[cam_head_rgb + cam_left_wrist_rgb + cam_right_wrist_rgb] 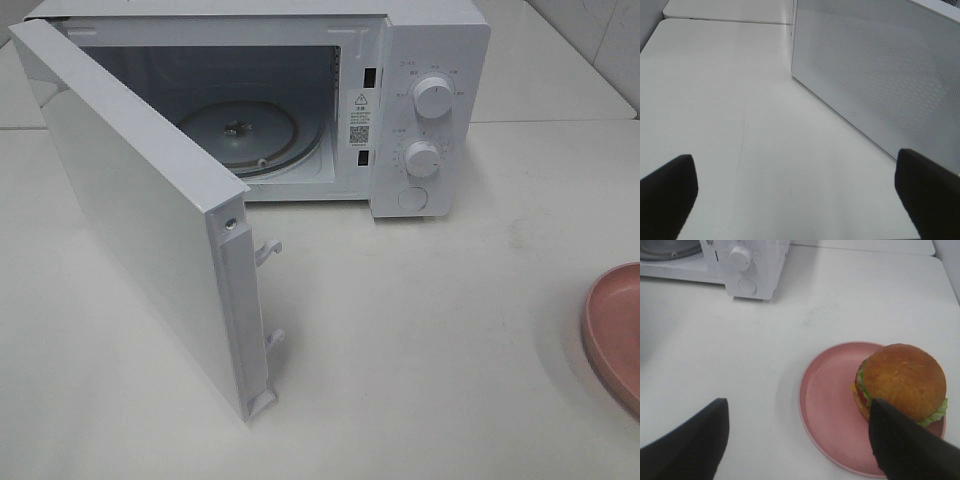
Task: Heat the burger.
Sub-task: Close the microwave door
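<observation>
The burger (902,380), with its orange-brown bun, green lettuce and red and yellow layers, sits on the far side of a pink plate (827,400) in the right wrist view. My right gripper (800,440) hovers over the plate, open. One dark finger (905,445) overlaps the burger's near edge; the other stands over bare table. The exterior view shows only the plate's rim (615,325) at the right edge, with the burger and both grippers out of frame. My left gripper (797,195) is open wide above bare table, holding nothing.
The white microwave (430,60) stands at the back. Its door (130,210) is swung out to the front left, and the glass turntable (250,130) inside is bare. A white perforated microwave panel (875,75) stands close beside my left gripper.
</observation>
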You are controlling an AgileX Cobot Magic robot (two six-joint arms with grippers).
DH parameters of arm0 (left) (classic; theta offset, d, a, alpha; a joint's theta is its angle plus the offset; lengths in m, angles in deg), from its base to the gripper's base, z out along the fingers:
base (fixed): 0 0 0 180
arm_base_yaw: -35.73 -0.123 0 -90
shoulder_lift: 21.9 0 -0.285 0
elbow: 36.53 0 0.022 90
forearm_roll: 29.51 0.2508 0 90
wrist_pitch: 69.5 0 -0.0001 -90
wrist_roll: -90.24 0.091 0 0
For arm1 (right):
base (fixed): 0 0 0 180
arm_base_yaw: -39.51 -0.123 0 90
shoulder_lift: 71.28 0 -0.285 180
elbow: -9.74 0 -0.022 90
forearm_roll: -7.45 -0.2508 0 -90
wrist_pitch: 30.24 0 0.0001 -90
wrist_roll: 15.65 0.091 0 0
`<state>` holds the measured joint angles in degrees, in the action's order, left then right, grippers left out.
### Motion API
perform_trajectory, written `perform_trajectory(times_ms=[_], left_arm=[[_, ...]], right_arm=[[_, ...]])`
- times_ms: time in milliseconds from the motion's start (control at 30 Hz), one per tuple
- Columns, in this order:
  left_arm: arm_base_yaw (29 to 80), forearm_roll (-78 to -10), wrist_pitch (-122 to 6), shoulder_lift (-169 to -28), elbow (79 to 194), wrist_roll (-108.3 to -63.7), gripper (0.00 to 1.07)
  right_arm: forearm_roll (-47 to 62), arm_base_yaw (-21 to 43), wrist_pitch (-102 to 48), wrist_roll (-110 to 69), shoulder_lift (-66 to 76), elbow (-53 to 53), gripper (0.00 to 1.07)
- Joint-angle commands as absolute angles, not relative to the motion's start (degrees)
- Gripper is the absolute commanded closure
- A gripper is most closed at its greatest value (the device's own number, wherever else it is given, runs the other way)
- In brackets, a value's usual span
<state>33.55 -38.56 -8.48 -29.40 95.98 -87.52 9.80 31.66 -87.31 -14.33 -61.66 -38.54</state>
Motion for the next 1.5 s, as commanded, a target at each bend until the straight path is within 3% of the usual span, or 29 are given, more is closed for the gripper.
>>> perform_trajectory(times_ms=[33,1267,1433,1500], left_arm=[[33.6,-38.9,-8.4,-28.3,95.8,-87.9,0.07],[33.6,-39.2,-8.6,-28.9,95.8,-88.9,0.08],[33.6,-38.6,-12.4,-31.0,97.2,-89.8,0.22],[33.6,-38.3,-15.8,-34.8,97.0,-89.8,0.42]], right_arm=[[9.5,32.6,-87.1,-15.1,-65.4,-38.8,0.32],[9.6,32.6,-87.1,-14.9,-65.3,-38.8,0.32],[9.6,32.6,-87.1,-14.9,-65.3,-38.8,0.32],[9.6,32.6,-87.1,-14.9,-65.3,-38.8,0.32]])
